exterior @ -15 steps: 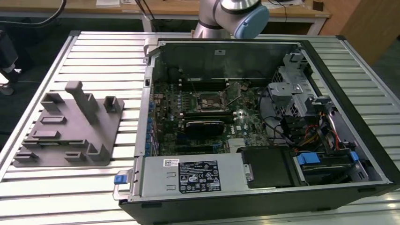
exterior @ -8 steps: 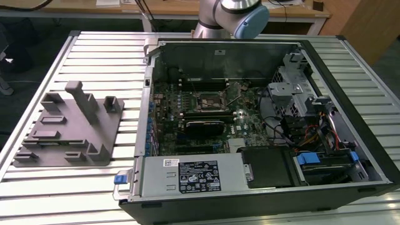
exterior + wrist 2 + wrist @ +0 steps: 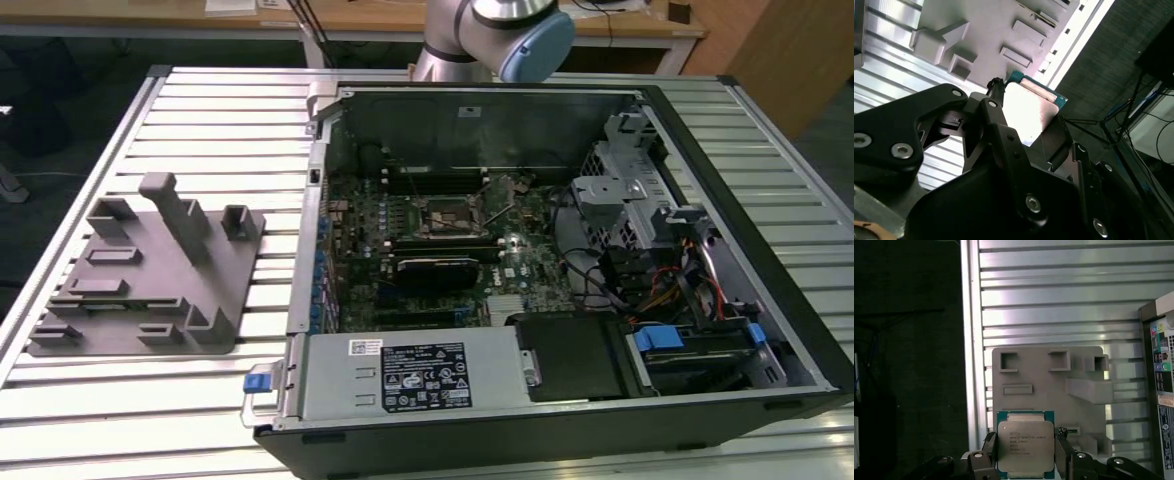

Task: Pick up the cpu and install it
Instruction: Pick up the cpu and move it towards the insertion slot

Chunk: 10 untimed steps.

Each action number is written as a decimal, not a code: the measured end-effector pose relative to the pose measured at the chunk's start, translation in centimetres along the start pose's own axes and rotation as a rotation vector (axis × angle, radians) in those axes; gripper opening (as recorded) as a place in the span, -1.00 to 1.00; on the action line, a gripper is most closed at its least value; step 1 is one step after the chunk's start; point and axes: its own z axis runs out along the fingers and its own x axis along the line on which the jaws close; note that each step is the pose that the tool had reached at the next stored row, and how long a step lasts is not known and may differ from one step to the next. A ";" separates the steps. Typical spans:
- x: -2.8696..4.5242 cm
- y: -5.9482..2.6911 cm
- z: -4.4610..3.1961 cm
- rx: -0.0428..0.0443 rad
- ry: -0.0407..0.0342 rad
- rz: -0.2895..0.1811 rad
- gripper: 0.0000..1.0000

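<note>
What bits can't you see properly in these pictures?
1. The cpu, first wrist view: its bottom edge is cut off by the picture's edge.
2. The cpu, second wrist view: its lower part is hidden behind the fingers.
3. The socket, exterior view: too small to tell if it is empty.
4. The arm, exterior view: cut off by the top edge.

Soft room light is falling evenly across the bench, and glare is building close to the arm.
In the exterior view the slatted table [image 3: 200, 400] is shining pale while the open computer case [image 3: 467, 115] is lying in shadow inside. In the second wrist view the cpu [image 3: 1030, 106] is blowing out to white and the gripper [image 3: 1025, 112] is showing near-black. In the first wrist view the slats are glinting beside a dark floor [image 3: 904, 365].
</note>
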 end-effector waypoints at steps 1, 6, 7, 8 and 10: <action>0.00 0.01 -0.24 0.0000 0.0000 0.000 0.08; -0.03 0.08 -1.38 0.0000 -0.0002 0.000 0.08; -0.03 0.09 -1.54 0.0000 -0.0002 0.000 0.08; -0.04 0.10 -1.69 -0.0001 -0.0003 0.000 0.08; -0.10 0.17 -2.62 0.0000 -0.0004 0.000 0.08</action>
